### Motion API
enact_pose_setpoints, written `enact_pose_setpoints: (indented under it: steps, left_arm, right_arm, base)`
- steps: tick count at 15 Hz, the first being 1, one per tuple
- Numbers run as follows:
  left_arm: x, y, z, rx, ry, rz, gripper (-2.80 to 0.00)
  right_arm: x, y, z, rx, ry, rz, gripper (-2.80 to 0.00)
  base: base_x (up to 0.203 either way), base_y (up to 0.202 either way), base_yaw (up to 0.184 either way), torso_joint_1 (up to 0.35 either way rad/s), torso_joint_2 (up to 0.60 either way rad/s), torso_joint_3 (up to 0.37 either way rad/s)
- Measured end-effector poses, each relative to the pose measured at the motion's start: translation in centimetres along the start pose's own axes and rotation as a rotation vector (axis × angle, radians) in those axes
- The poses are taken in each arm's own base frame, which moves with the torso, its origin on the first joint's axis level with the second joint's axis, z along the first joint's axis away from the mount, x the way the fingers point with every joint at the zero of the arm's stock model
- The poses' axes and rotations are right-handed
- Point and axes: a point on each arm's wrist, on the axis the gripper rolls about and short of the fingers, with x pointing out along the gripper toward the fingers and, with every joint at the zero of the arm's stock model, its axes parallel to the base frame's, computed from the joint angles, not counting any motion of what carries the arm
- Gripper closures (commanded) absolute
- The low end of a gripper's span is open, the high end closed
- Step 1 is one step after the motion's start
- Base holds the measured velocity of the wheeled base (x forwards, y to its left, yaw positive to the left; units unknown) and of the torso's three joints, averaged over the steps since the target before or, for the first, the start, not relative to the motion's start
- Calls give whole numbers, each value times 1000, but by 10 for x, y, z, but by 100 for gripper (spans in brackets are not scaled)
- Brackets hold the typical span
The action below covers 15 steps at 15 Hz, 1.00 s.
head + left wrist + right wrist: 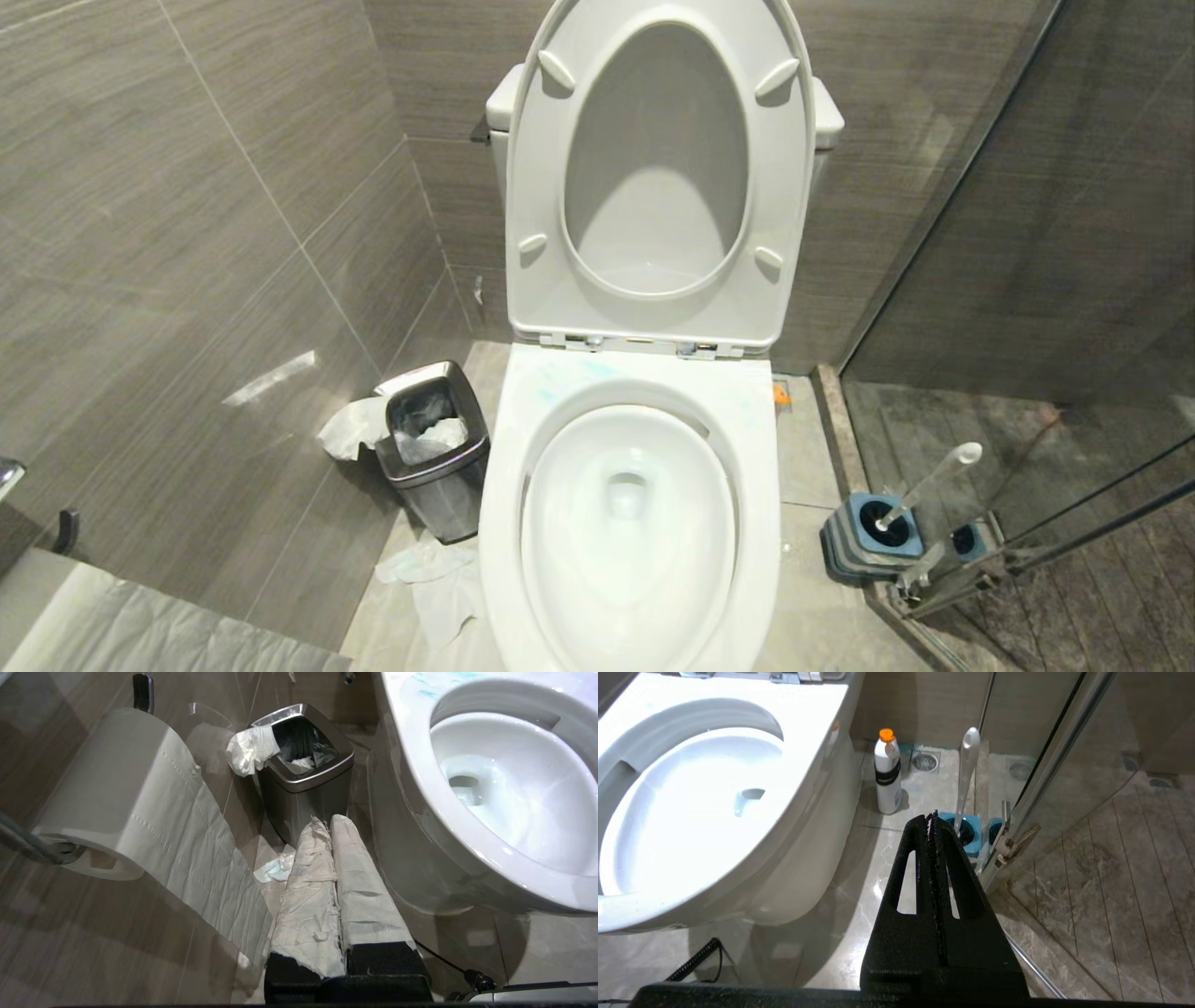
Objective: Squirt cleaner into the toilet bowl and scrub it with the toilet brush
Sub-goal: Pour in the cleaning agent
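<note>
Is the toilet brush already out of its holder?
No, the toilet brush stands in its blue-topped holder on the floor beside the toilet bowl.

Grey wood-grain wall tiles [187,215] meet a beige marble floor [878,882]. A glass shower partition [1027,233] stands along the floor's right edge.

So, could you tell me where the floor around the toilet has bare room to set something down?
Bare tile lies between the toilet bowl and the toilet brush in its holder, in front of the orange-capped bottle. The other side is crowded: the steel waste bin and crumpled paper fill the gap to the wall.
</note>
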Motion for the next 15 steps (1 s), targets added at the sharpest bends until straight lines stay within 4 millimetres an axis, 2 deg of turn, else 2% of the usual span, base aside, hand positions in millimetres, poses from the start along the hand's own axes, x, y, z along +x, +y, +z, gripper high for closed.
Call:
enact_pose_setpoints:
  steps: [15]
  left_arm:
    - [0, 0, 0, -1, 1, 0, 0]
  right_arm:
    - [0, 0, 0, -1, 0, -1, 0]
  base:
    - [0, 0, 0, 4, 2, -195]
